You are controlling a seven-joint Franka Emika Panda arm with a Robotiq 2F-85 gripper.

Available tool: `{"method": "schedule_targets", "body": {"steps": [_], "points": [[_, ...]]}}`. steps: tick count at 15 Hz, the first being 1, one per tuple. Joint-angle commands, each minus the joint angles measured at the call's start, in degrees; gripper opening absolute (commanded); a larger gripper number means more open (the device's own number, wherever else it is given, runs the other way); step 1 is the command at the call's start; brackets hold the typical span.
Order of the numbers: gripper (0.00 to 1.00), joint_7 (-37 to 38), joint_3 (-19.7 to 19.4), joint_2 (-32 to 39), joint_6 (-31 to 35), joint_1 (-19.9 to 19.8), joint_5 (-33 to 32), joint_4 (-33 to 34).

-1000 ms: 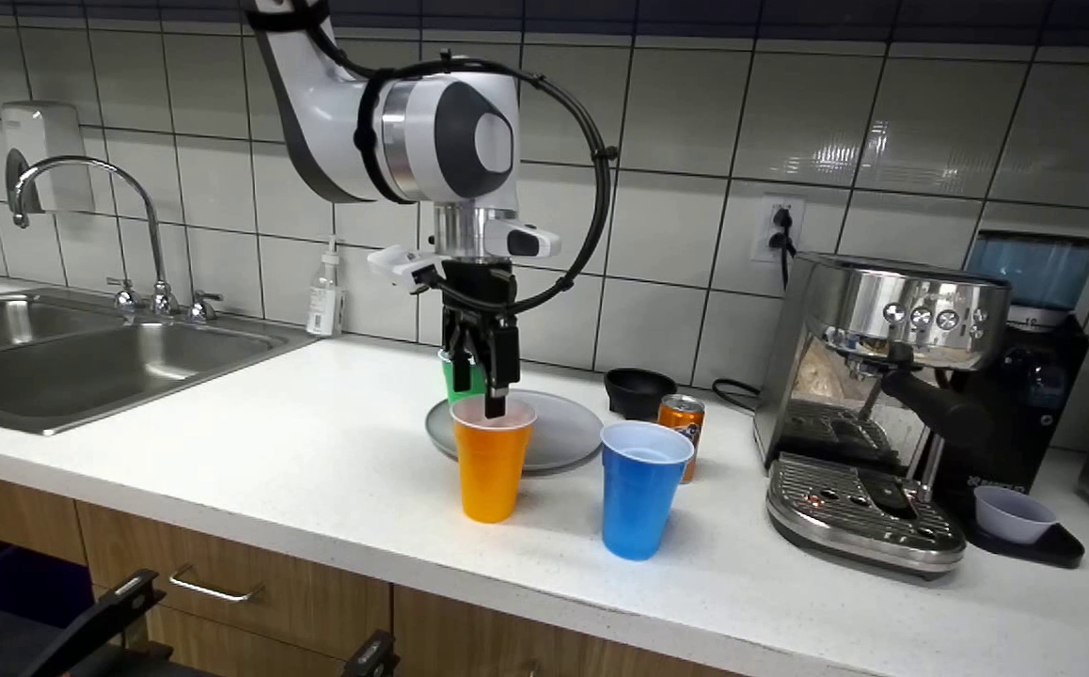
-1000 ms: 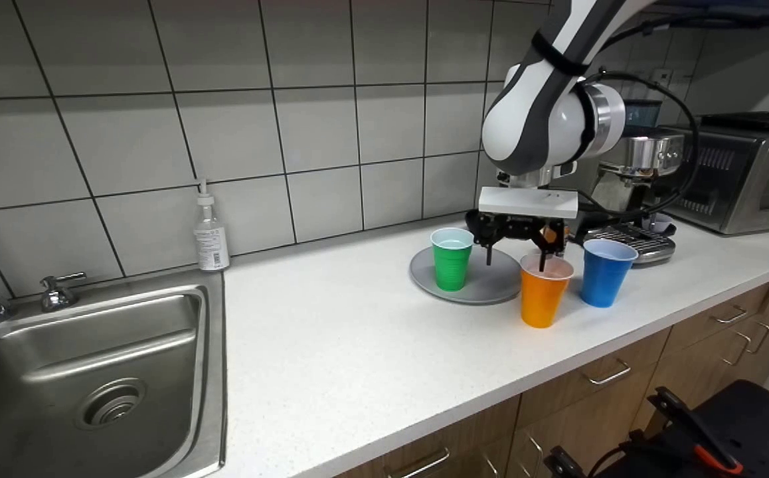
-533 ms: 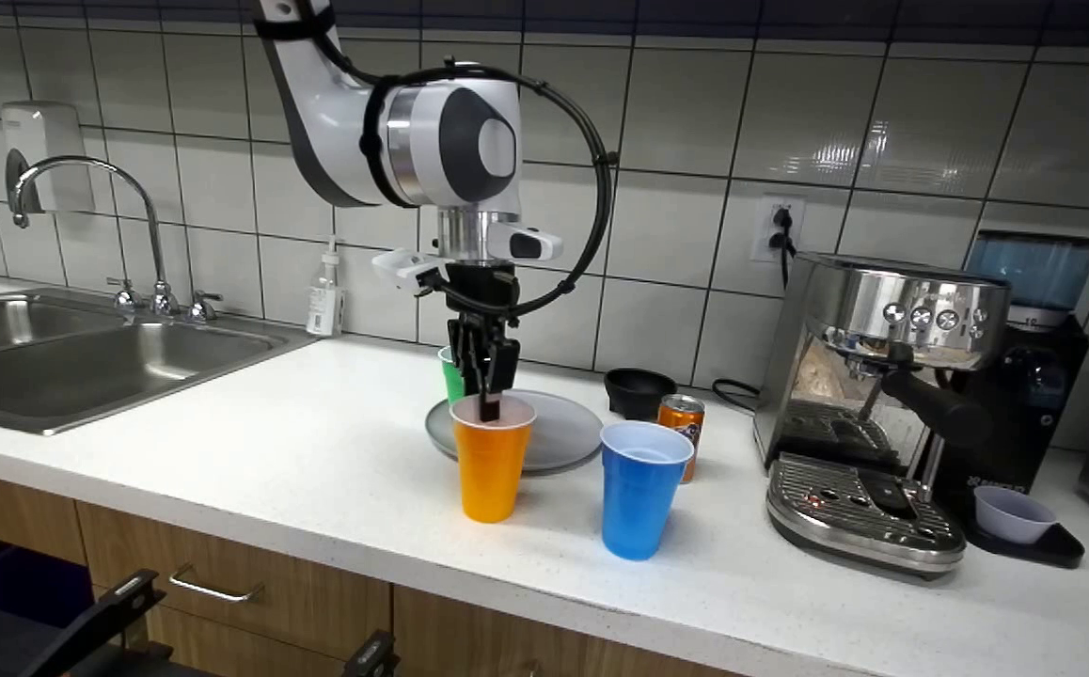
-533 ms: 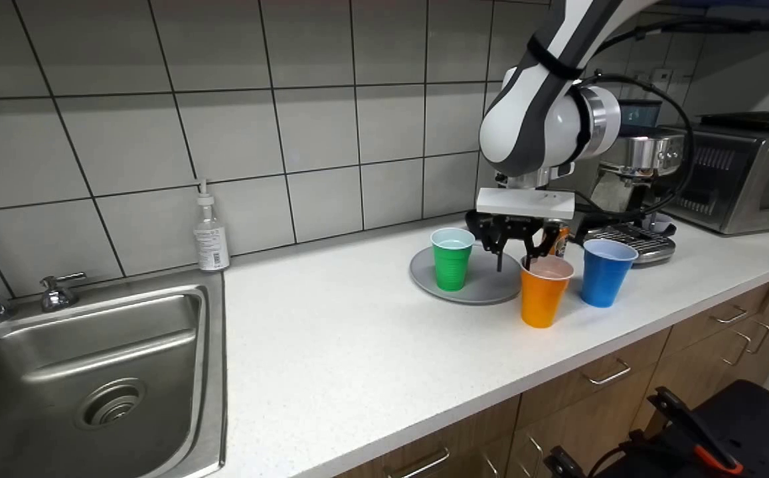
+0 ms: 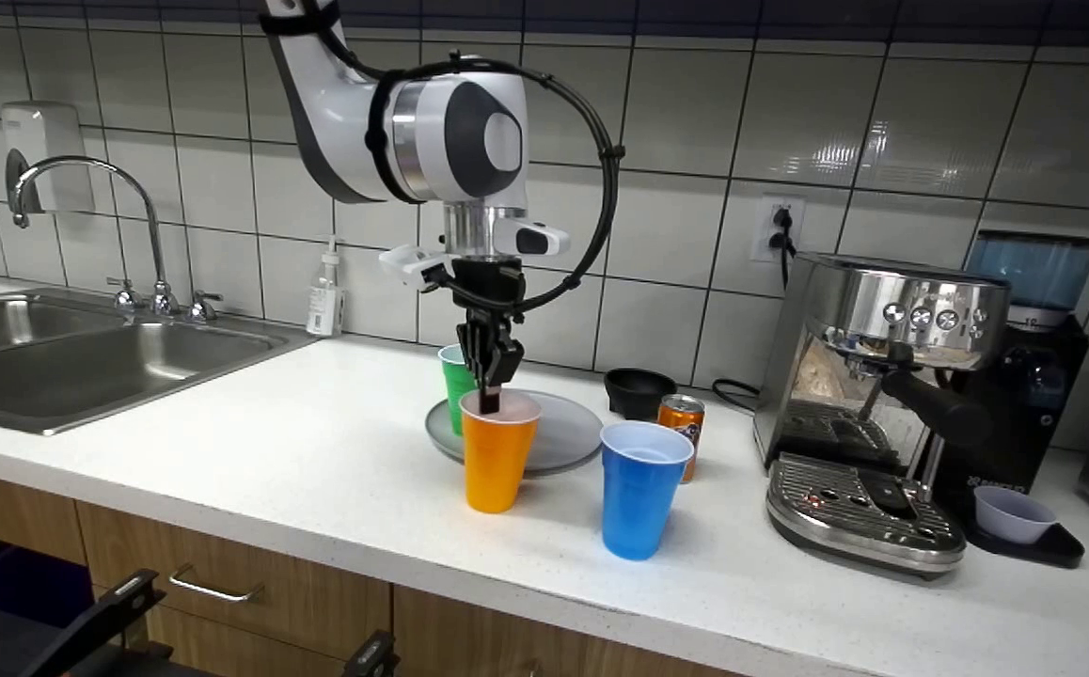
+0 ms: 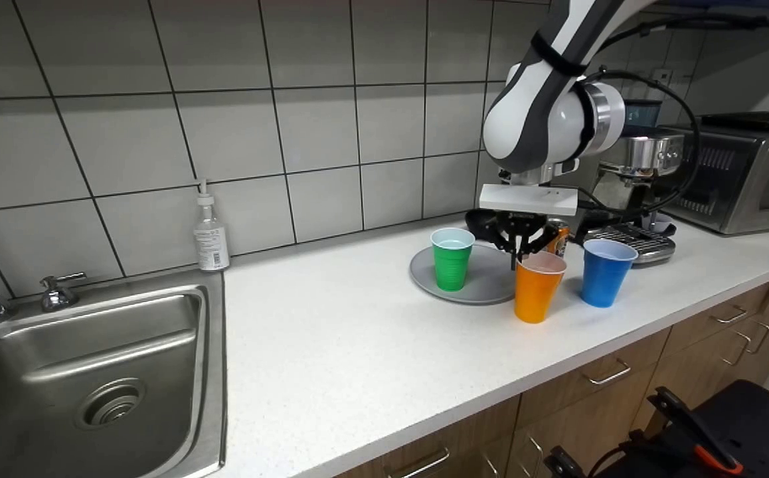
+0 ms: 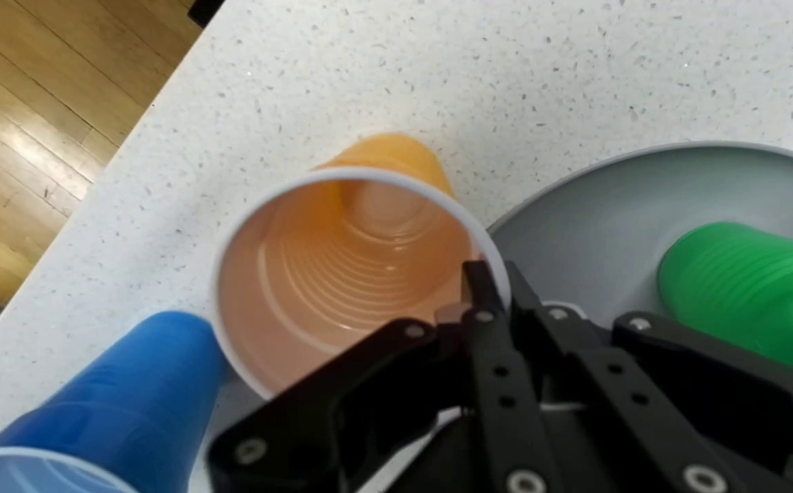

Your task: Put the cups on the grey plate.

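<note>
In both exterior views the orange cup [image 5: 497,461] stands in front of the grey plate [image 5: 563,428]; whether its base touches the counter I cannot tell. My gripper [image 7: 498,277] is shut on its rim on the side toward the plate. One fingertip sits inside the orange cup and the other outside, the thin wall pinched between them. Upright on the plate is the green cup [image 6: 452,262], partly behind my gripper in an exterior view. The blue cup [image 5: 640,498] stands on the counter beside the orange one, off the plate.
Behind the blue cup is an orange can [image 5: 682,418], with a short black cup [image 5: 639,390] near the wall. A coffee machine [image 5: 869,404] stands further along. The sink [image 6: 112,372] and a soap bottle [image 6: 212,232] lie on the opposite side.
My gripper has gone from wide apart to shut on the orange cup's rim. The orange cup has shifted slightly toward the plate. The green and blue cups have stayed in place.
</note>
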Motion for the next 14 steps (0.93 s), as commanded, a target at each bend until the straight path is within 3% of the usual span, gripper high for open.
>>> {"method": "schedule_targets", "body": {"steps": [1,14], "points": [[0.01,2.4,-0.92,-2.43,0.08,0.69,-1.11,-1.34],[0.01,5.63,-0.64,-5.74,0.29,-0.45,0.1,-0.76]]}}
